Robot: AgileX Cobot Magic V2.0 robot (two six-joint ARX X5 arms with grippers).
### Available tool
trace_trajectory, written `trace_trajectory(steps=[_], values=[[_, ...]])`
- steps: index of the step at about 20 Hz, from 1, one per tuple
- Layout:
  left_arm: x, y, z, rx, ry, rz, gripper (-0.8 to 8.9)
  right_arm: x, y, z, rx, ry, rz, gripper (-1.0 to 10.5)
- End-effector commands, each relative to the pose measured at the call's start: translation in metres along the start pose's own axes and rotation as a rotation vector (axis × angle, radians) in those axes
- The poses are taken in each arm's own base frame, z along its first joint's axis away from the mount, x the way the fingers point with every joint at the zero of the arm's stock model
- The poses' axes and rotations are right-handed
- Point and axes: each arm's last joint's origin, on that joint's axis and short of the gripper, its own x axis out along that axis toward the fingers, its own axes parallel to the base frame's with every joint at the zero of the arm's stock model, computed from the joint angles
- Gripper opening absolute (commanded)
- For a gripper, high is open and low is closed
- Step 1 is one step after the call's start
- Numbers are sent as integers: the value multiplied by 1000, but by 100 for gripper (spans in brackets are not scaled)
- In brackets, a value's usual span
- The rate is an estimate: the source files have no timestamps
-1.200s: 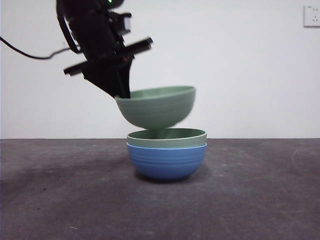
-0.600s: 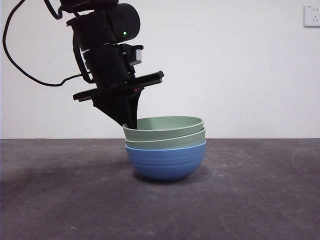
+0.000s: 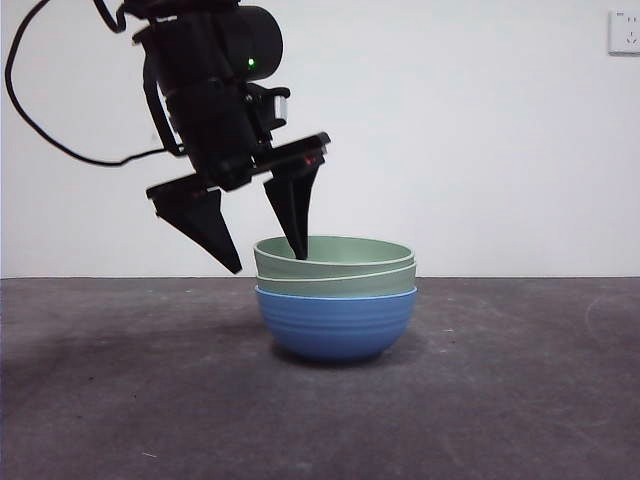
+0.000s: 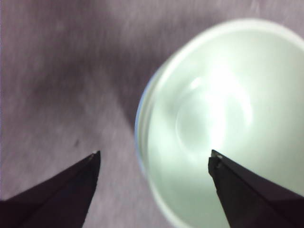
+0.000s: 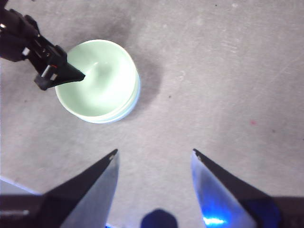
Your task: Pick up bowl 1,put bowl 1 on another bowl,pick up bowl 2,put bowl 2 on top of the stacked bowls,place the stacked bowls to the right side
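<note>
The three bowls stand nested on the grey table: the blue bowl at the bottom, a pale green bowl in it, and a second pale green bowl on top. My left gripper is open and straddles the stack's left rim, one jaw inside the top bowl, the other outside it. The left wrist view shows the top bowl's pale inside between those jaws. My right gripper hangs open high above the table, well away from the stack.
A white wall rises behind the table, with a socket at its upper right. A black cable hangs from the left arm. Bare grey table spreads right of the stack.
The top green bowl came down from above the stack and settled into it. The left gripper then opened and let go of its rim.
</note>
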Motion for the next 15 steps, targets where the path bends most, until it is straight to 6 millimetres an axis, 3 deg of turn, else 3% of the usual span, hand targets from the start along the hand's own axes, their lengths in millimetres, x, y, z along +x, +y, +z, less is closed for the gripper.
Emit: trace_trajectory(steps=[1, 4, 7, 10, 15], values=[[-23, -4, 10, 54, 9, 3, 380, 4, 2, 2, 7, 15, 59, 262], [-68, -11, 19, 101, 7, 8, 380, 19, 3, 9, 10, 39, 59, 265], [-119, -15, 17, 154, -15, 27, 380, 46, 4, 18, 20, 94, 54, 483], [-169, -18, 4, 189, -76, 22, 380, 83, 7, 28, 37, 150, 85, 508], [-240, -19, -34, 206, -237, 5, 378, 163, 10, 36, 104, 263, 107, 507]])
